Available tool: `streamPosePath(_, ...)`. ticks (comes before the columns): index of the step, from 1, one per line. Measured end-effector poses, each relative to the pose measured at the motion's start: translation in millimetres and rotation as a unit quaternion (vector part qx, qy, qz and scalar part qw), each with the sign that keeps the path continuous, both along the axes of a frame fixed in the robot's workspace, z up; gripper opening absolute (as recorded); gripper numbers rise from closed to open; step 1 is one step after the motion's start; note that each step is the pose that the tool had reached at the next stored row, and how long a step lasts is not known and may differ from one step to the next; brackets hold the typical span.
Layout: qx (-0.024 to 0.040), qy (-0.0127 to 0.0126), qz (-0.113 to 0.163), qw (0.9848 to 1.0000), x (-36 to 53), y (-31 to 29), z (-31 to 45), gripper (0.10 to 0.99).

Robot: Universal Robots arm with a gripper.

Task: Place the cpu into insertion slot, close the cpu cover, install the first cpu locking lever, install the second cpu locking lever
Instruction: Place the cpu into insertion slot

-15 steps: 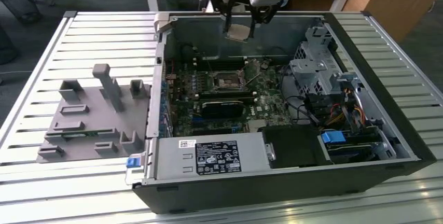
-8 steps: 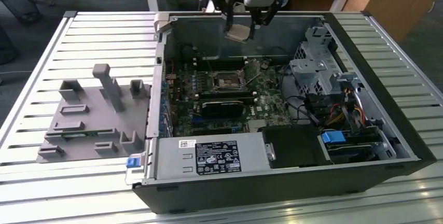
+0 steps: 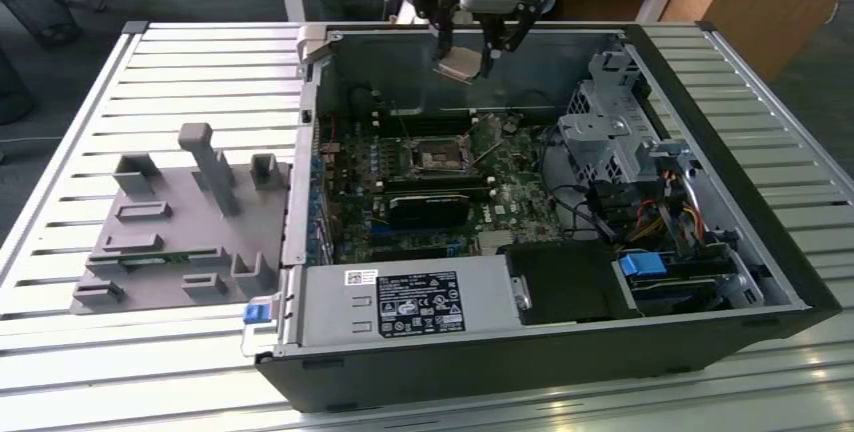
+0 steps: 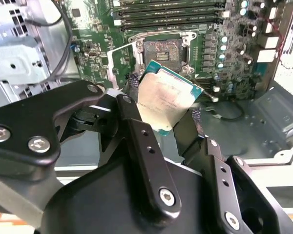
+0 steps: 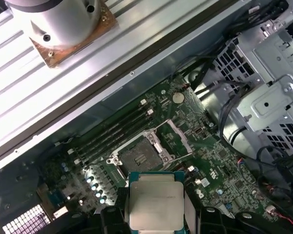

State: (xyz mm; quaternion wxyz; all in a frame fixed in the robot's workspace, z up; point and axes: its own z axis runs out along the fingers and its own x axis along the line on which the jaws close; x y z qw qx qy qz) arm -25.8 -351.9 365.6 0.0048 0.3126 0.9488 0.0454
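Observation:
My gripper (image 3: 467, 58) hangs above the far wall of the open computer case, shut on the cpu (image 3: 457, 64), a small silver-faced square chip held tilted. In both wrist views the cpu (image 4: 166, 100) (image 5: 154, 200) sits clamped by its edges between the black fingers (image 4: 136, 126). The insertion slot (image 3: 438, 159) lies lower on the motherboard, uncovered, its dark square middle (image 4: 162, 51) (image 5: 139, 157) showing. The cpu cover (image 4: 121, 58) (image 5: 178, 136) is flipped open beside the slot. The chip is well above the slot, not touching it.
A black card (image 3: 434, 202) lies just in front of the slot. A metal drive cage (image 3: 614, 132) with cables fills the case at the exterior view's right, a power supply (image 3: 400, 302) the near side. A grey fixture (image 3: 174, 222) stands on the slatted table (image 3: 147, 352).

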Motion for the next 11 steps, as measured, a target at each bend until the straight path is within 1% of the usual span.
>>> streamPosePath(3,0.0,0.0,-0.021,0.9998,0.0,0.0,-0.3,0.537)
streamPosePath(6,0.0,0.0,-0.041,0.9992,0.0,0.1,-0.5,0.537)
streamPosePath(11,0.0,0.0,-0.077,0.997,0.0,0.1,-0.9,0.537)
